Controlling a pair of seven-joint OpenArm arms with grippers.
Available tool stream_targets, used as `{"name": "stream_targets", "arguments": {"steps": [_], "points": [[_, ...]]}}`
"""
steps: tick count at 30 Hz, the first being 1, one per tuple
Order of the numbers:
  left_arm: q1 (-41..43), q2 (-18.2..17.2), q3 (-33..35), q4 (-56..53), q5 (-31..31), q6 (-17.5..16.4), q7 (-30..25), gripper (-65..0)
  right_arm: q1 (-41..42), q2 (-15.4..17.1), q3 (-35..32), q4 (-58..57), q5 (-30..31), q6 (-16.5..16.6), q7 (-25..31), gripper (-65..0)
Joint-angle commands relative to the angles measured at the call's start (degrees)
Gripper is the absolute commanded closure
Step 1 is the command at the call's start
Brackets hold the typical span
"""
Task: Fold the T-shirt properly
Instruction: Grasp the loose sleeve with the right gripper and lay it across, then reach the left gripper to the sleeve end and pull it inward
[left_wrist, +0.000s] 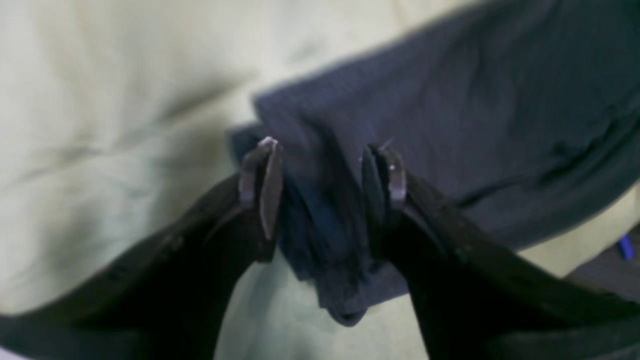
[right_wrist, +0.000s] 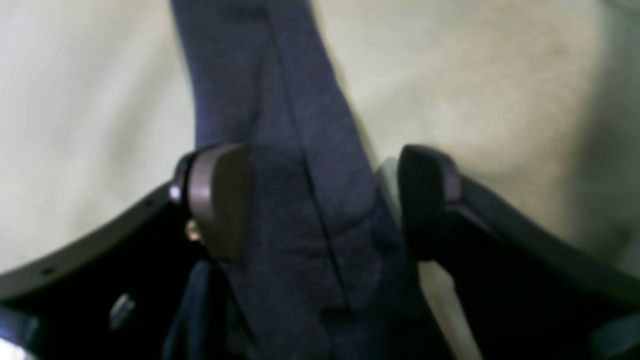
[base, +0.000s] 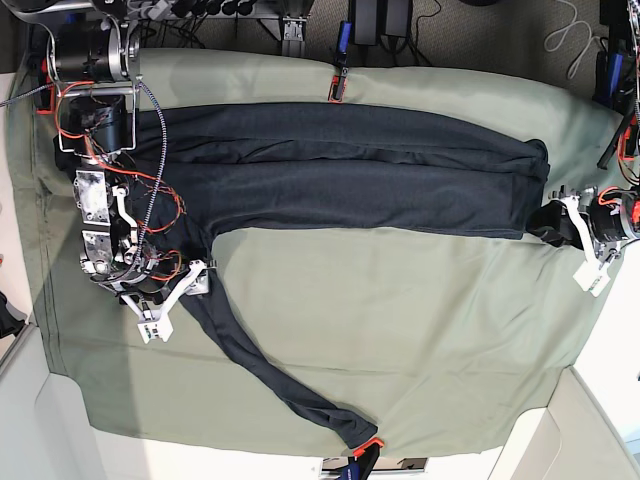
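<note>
The dark navy T-shirt (base: 350, 170) lies spread lengthwise across the far half of the table, and one long sleeve (base: 260, 370) trails toward the near edge. My left gripper (base: 550, 228) is at the shirt's hem corner on the right. In the left wrist view this gripper (left_wrist: 325, 170) is part open above bunched, creased fabric (left_wrist: 320, 235) that shows in the gap between its fingers. My right gripper (base: 178, 298) is at the top of the sleeve on the left. It (right_wrist: 322, 200) stands open astride the sleeve (right_wrist: 300, 150), with pale cloth showing beside one pad (right_wrist: 425, 200).
A pale sage-green sheet (base: 400, 330) covers the table under the shirt. Red clamps pin it at the far edge (base: 337, 85) and at the near edge (base: 365, 445) by the sleeve cuff. Cables and gear sit beyond the far edge.
</note>
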Motion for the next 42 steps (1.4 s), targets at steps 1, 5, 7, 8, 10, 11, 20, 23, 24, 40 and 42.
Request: {"name": "stream_targets", "arguments": {"steps": [1, 5, 7, 8, 10, 11, 20, 23, 24, 40, 42], "points": [[-0.9, -1.5, -1.4, 0.7, -1.1, -0.1, -0.9, -29.1, 1.5, -0.4, -0.2, 0.8, 0.3, 0.1, 0.4, -44.9], [-0.9, -1.4, -2.3, 0.7, -1.1, -0.1, -0.7, -29.1, 1.5, -2.1, -0.1, 1.3, 0.3, 0.1, 0.4, -40.9], [-0.8, -1.4, -2.3, 0.7, -1.1, -0.1, -0.7, -29.1, 1.5, -2.8, -0.1, 1.5, 0.3, 0.0, 0.0, -29.5], [-0.8, -1.4, -2.3, 0.7, -1.1, -0.1, -0.7, -29.1, 1.5, -3.0, -0.1, 1.6, 0.2, 0.0, -0.3, -21.7], [-0.8, -1.4, -2.3, 0.7, -1.4, -0.1, -0.7, -29.1, 1.5, -3.4, -0.1, 1.8, 0.2, 0.1, -1.0, -3.9], [-0.8, -1.4, -2.3, 0.7, -2.0, -0.1, -0.7, -29.1, 1.5, -3.6, -0.1, 1.9, 0.2, 0.3, -1.4, 0.0], [-1.3, -1.2, -3.5, 0.7, -6.3, -0.1, -0.7, -29.1, -4.0, -3.8, -0.1, 17.9, 11.4, 9.3, -10.6, 0.0], [-1.3, -0.5, -5.5, 1.1, -7.6, -0.1, -0.7, -29.1, -11.2, -3.8, -0.1, 30.7, 17.5, 12.2, -13.8, 0.0], [-1.3, -0.1, -6.2, 1.4, -7.9, -0.1, -0.7, -29.1, -13.8, -3.5, -0.2, 34.7, 19.2, 12.4, -15.0, 0.0], [-5.1, 15.3, -2.4, 10.3, 6.6, -0.1, -10.6, -33.6, -37.2, -0.8, 0.7, 54.9, 24.0, 13.7, -14.6, -44.9], [-8.9, 18.3, 1.6, 7.4, 10.4, -0.1, -12.0, -39.1, -37.2, -0.8, 2.4, 55.3, 23.8, 13.7, -14.3, -44.9]]}}
